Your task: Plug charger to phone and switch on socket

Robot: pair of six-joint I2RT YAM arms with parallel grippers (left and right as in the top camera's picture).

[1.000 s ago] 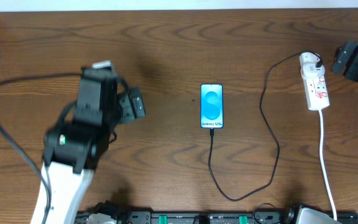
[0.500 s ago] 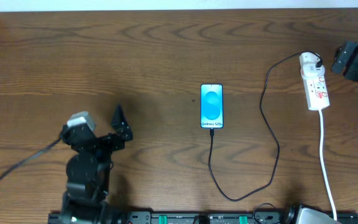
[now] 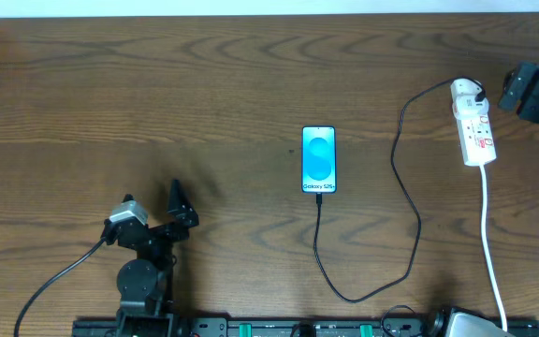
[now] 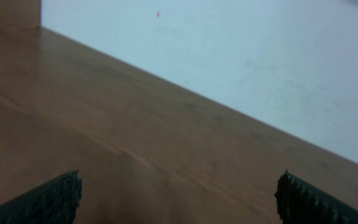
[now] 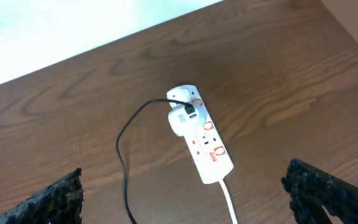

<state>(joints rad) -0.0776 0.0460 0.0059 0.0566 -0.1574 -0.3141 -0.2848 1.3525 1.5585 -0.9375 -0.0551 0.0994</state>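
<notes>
Evidently the charger (image 3: 317, 220) is sitting plugged into the phone (image 3: 318, 159) mid-counter (image 3: 251, 75), so the left tool (image 4: 178, 190) is idling near-left, spread wide and empty, while the right tool (image 5: 182, 186), equally spread and empty, is hovering over the far-right socket (image 5: 199, 142) for its switch

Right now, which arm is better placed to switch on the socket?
Right. The right gripper hovers beside the socket, which shows near the middle of its wrist view; the left gripper is far across the table, beyond the phone.

A wooden table (image 3: 204, 84) bears the lit phone (image 3: 318, 159) at its middle. The black charger (image 3: 394, 161) loops from it to the white socket (image 3: 473, 126) at the right.
</notes>
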